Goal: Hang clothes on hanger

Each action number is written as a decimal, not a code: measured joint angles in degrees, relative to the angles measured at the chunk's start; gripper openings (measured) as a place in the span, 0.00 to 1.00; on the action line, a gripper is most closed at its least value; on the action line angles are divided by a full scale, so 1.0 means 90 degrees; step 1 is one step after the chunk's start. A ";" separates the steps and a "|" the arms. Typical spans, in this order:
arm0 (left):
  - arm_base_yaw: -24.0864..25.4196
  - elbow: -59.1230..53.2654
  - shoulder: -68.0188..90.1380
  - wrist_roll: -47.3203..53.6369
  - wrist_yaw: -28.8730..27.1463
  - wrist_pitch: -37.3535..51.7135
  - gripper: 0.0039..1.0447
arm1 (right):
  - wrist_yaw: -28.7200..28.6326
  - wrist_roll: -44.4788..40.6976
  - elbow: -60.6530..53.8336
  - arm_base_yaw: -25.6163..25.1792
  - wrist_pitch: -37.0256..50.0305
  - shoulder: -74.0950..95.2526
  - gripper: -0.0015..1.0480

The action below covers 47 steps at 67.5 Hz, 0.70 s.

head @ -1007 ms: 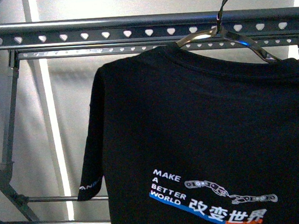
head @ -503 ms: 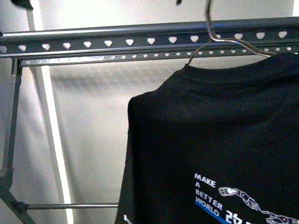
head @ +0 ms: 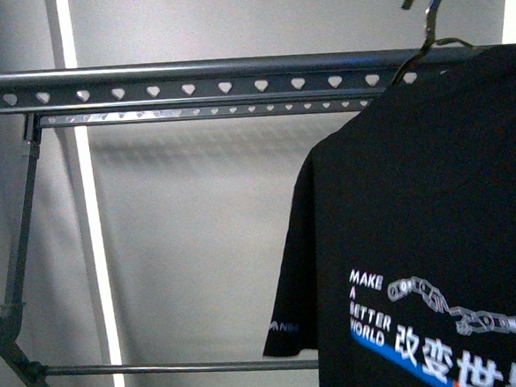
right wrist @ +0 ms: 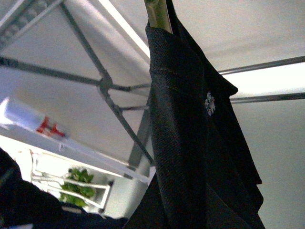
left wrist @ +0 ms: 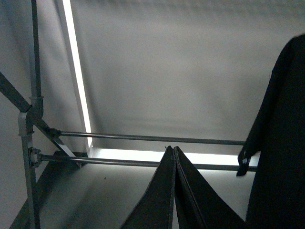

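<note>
Since earlier, we have shifted the T-shirt (head: 435,190) right; its wire hanger (head: 426,4) hook sits above the rack rail (head: 188,74), seemingly unhooked. Next we must lower it over. Left claw (left wrist: 172,150) pressed together; right claw we cannot tell.

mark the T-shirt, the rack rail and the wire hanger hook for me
T-shirt (head: 435,190): front view, plain black fabric above the print.
rack rail (head: 188,75): front view, solid band above the heart-shaped holes.
wire hanger hook (head: 434,17): front view, shank below the curve.
</note>
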 joint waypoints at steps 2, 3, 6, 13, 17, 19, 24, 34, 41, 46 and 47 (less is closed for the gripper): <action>0.0000 -0.0095 -0.0061 0.0005 -0.0002 0.0027 0.03 | 0.0073 0.0151 0.0117 -0.0005 0.0024 0.0095 0.05; 0.0000 -0.0185 -0.0119 0.0010 -0.0002 0.0044 0.03 | 0.0138 0.0253 0.0223 -0.0007 0.0034 0.0180 0.05; 0.0002 -0.0352 -0.0236 0.0015 -0.0002 0.0078 0.03 | 0.0255 0.0432 0.0440 -0.0010 0.0015 0.0367 0.05; 0.0002 -0.0782 -0.0583 0.0017 -0.0005 0.0138 0.03 | 0.0525 0.0673 0.1095 -0.0010 -0.0129 0.0916 0.05; 0.0002 -0.1010 -0.0809 0.0017 -0.0005 0.0146 0.03 | 0.0680 0.0709 0.1511 -0.0010 -0.0267 0.1294 0.05; 0.0002 -0.1105 -0.0908 0.0017 -0.0005 0.0146 0.03 | 0.0738 0.0731 0.1693 -0.0012 -0.0333 0.1464 0.05; 0.0002 -0.1328 -0.1171 0.0017 -0.0005 0.0136 0.03 | 0.0945 0.0753 0.2166 -0.0049 -0.0503 0.1906 0.05; 0.0002 -0.1685 -0.1695 0.0019 -0.0005 -0.0034 0.03 | 0.1183 0.0714 0.2752 -0.0126 -0.0777 0.2453 0.05; 0.0002 -0.1906 -0.2142 0.0019 -0.0005 -0.0260 0.03 | 0.1377 0.0617 0.2795 -0.0141 -0.0741 0.2523 0.05; 0.0002 -0.2057 -0.2511 0.0019 -0.0005 -0.0483 0.03 | 0.1498 0.0532 0.2380 -0.0119 -0.0444 0.2475 0.05; 0.0002 -0.2079 -0.2582 0.0019 -0.0005 -0.0527 0.03 | 0.1511 0.0520 0.2263 -0.0117 -0.0376 0.2460 0.05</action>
